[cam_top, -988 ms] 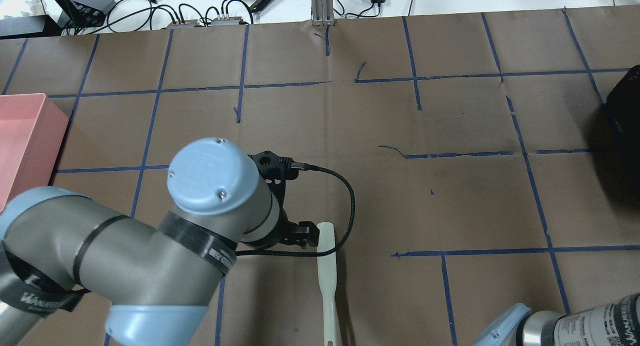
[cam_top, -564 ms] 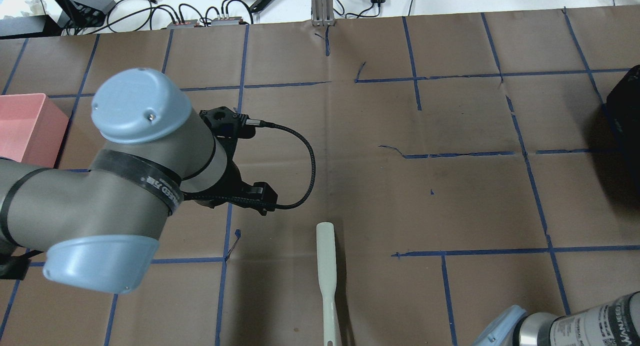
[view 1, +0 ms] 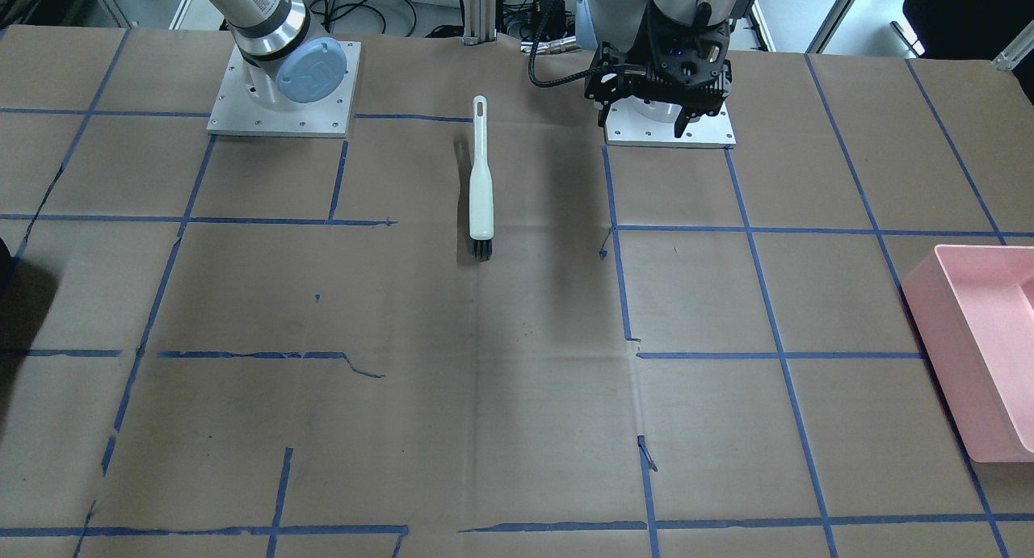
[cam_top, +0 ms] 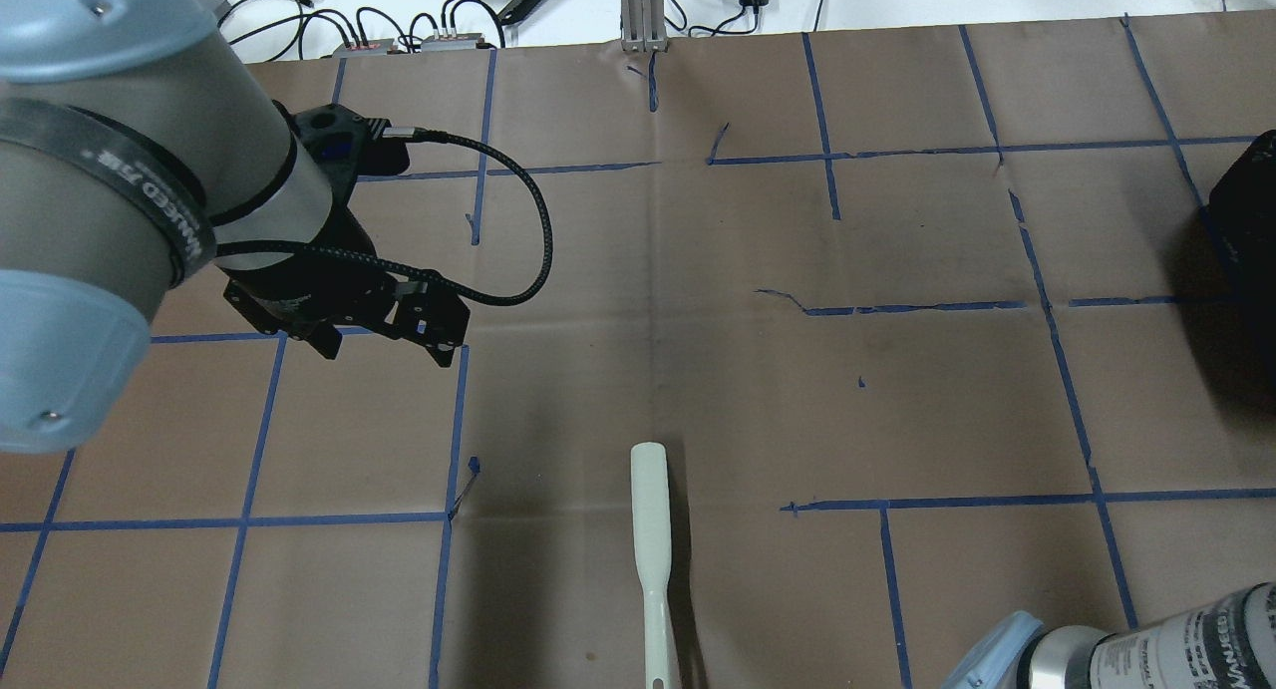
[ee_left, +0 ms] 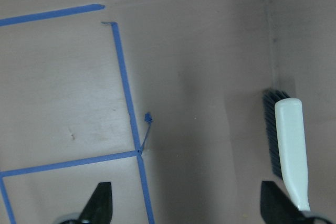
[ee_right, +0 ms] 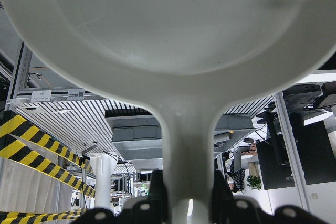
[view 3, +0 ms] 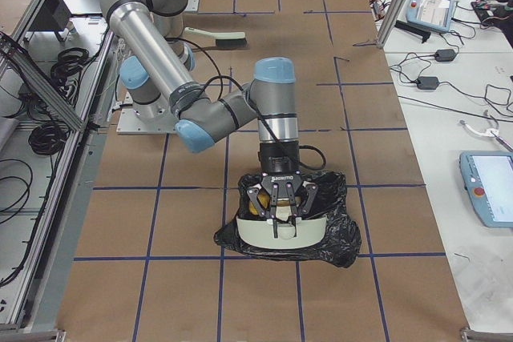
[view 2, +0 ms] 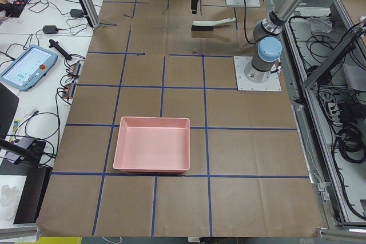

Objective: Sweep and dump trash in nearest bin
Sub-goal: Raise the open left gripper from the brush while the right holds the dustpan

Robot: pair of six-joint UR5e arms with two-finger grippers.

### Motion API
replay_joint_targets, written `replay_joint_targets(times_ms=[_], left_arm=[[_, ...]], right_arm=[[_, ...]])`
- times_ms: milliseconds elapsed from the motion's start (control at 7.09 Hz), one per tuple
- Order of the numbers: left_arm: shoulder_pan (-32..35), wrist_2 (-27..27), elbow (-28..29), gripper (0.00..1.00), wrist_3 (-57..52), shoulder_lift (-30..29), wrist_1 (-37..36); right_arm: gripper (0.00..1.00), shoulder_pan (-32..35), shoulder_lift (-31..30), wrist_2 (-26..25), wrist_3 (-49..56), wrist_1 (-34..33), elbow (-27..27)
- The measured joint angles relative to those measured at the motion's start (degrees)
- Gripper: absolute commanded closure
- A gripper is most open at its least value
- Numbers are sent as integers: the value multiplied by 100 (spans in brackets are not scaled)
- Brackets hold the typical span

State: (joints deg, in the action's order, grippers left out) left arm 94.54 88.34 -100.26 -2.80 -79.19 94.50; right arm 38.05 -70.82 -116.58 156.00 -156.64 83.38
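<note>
At the far left end of the surface [cam_top: 897, 390], brown paper marked off with blue tape, the pink bin [view 2: 151, 151] sits flat, a shallow rectangular tray well apart from everything else.

Next to the right, the left gripper [cam_top: 385, 352] hangs above the paper and points straight down. Its wrist view shows the jaws spread wide with nothing between them, one fingertip [ee_left: 101, 203] over a taped corner and the other at the view's right side. A black cable loops from the wrist.

Further right, near the middle of the surface, the brush [cam_top: 650, 544] lies flat. Its white handle points toward the robot and its dark-bristled head toward the far side. It lies between the two arm bases and touches neither gripper.

At the right end, the black bag bin [view 3: 341, 238] stands on the paper with its mouth open. The right gripper [view 3: 280, 212] reaches down over it. Its jaws are clamped on the handle of the white dustpan [view 3: 280, 234], which is held above the mouth of the bag with its handle upward. Its wrist view shows the handle pinched on both sides and the pan's pale underside filling the top. A yellow-brown lump of trash [view 3: 254, 207] shows inside the bag, just beside the pan's rim. The pan hides the rest of the bag's inside.
</note>
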Motion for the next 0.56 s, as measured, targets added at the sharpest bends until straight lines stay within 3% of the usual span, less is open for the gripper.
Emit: replay_joint_targets(times_ms=[564], left_arm=[[-328,258,142,0,-195,-122,325]], right_arm=[[98,588,-50,6,-44,-16,13]])
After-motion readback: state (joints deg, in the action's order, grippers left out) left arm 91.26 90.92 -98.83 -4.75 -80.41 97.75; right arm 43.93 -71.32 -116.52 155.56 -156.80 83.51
